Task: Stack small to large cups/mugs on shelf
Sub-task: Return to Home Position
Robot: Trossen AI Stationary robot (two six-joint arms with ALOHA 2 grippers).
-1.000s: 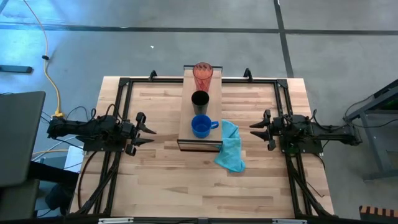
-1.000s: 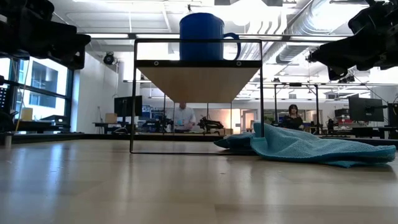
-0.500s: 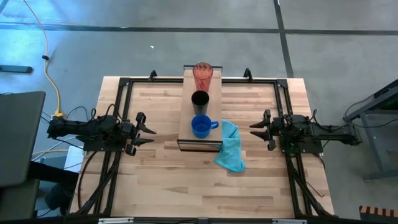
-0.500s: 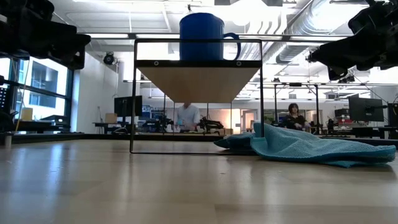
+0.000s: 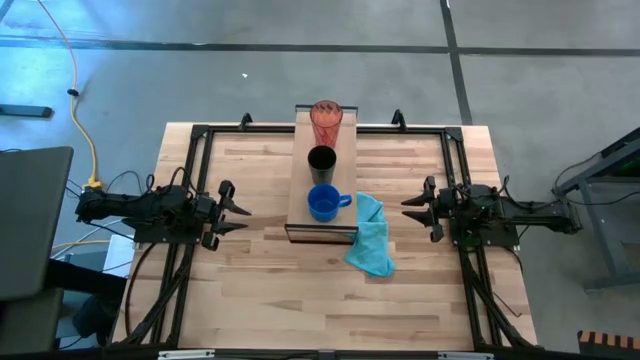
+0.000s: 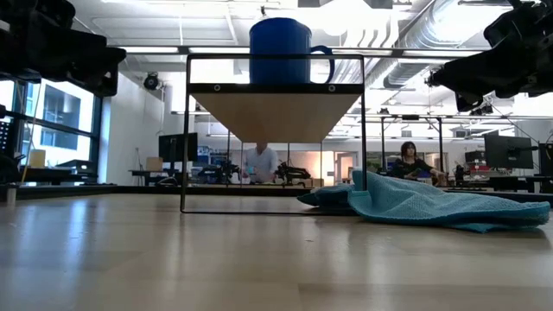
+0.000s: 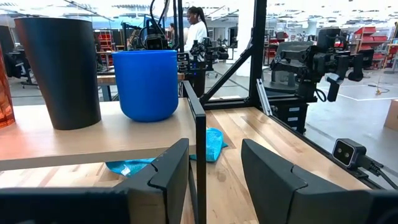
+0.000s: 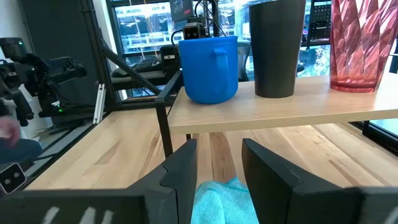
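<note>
Shelf [image 5: 298,190] runs front to back; mug [image 5: 321,203] handle points rightward; left gripper [image 5: 243,218], right gripper [image 5: 408,212] fingers spread.

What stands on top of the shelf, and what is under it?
On the shelf stand a blue mug, a black cup and a red tumbler, in a row. Beneath, the low view shows tabletop; the shelf hides from above whether the cloth reaches under.

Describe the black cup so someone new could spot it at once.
On the table stands a narrow light-wood shelf bearing three vessels in a row. The black cup is the middle one, between the blue mug and the red tumbler; it alone is opaque black.
</note>
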